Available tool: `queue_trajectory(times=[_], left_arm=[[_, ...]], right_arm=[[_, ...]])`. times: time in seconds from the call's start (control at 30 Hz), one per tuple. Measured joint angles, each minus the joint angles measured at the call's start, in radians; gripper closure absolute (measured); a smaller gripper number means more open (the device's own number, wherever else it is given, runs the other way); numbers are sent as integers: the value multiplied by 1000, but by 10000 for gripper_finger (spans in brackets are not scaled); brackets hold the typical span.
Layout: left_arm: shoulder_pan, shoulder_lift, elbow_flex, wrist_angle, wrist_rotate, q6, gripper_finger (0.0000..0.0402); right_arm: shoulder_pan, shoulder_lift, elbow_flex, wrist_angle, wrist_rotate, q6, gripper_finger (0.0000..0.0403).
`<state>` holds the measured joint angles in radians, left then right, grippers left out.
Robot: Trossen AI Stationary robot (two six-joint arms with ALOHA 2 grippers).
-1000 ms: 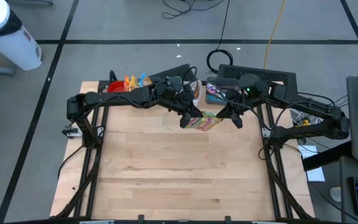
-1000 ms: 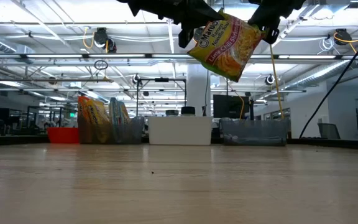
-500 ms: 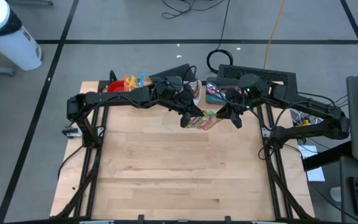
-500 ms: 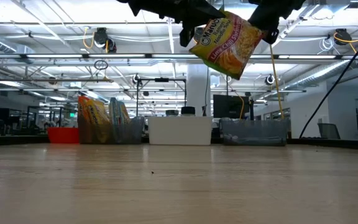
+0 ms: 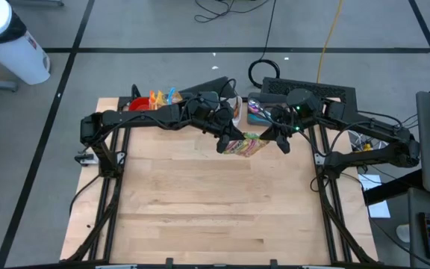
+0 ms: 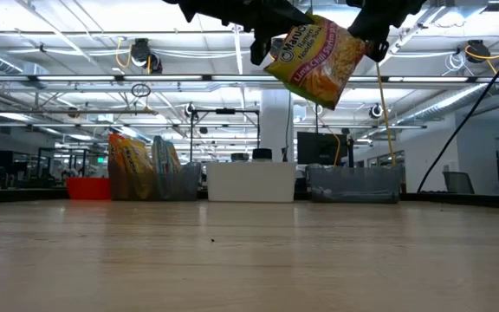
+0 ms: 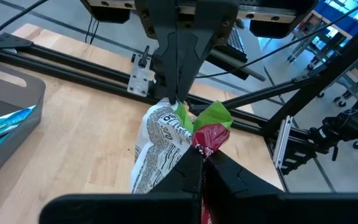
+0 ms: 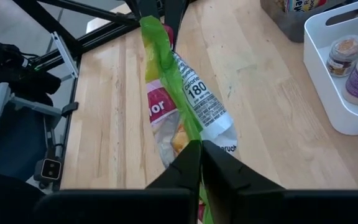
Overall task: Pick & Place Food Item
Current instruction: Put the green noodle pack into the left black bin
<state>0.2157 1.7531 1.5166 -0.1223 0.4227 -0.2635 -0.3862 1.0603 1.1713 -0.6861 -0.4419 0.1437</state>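
Observation:
A yellow instant-noodle packet (image 6: pixel 317 56) with a green and red edge hangs high above the wooden table (image 5: pixel 200 202), stretched between both arms over the table's far middle. My left gripper (image 5: pixel 226 143) is shut on its left end. My right gripper (image 5: pixel 264 140) is shut on its right end. In the left wrist view the packet (image 7: pixel 163 143) runs from my own fingers to the right gripper (image 7: pixel 178 93) beyond it. In the right wrist view the packet (image 8: pixel 188 99) shows its printed back and runs up to the left gripper (image 8: pixel 165 18). My left gripper pinches the packet's crumpled red and green end (image 7: pixel 209 138) between its two shut fingers, coming nearly level from the table's left. The packet is lifted clear and tilts, its lower corner (image 6: pixel 320 100) hanging free. My right gripper pinches the opposite end (image 8: pixel 190 135) between its shut fingers, slanting down from the table's right. That end sits at the packet's upper right (image 6: pixel 364 42), clear of the table.
Along the far edge stand a red bin, a grey bin with snack bags (image 5: pixel 163 97), a white bin (image 8: pixel 328 93) holding jars, and another grey bin (image 5: pixel 258 110). The bare wooden top spreads below and toward the near edge.
The packet has shifted a little between the two grippers: its hanging lower corner has swung up and slightly toward the table's left, so it sits less steeply. Both arms have stayed where they were.

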Motion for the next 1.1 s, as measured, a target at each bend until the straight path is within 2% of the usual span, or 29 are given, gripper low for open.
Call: queue_trajectory(times=[0.43, 0.7, 0.87, 1.1], left_arm=[[0, 0, 0, 1, 7, -10, 391], [19, 0, 1, 12, 9, -9, 303], [55, 0, 1, 25, 90, -13, 243], [106, -41, 4, 24, 121, -20, 198]], right_arm=[[0, 0, 0, 0, -3, -2, 402], [0, 0, 0, 0, -7, 1, 403], [0, 0, 0, -12, -8, 1, 403], [0, 0, 0, -44, -42, 4, 403]])
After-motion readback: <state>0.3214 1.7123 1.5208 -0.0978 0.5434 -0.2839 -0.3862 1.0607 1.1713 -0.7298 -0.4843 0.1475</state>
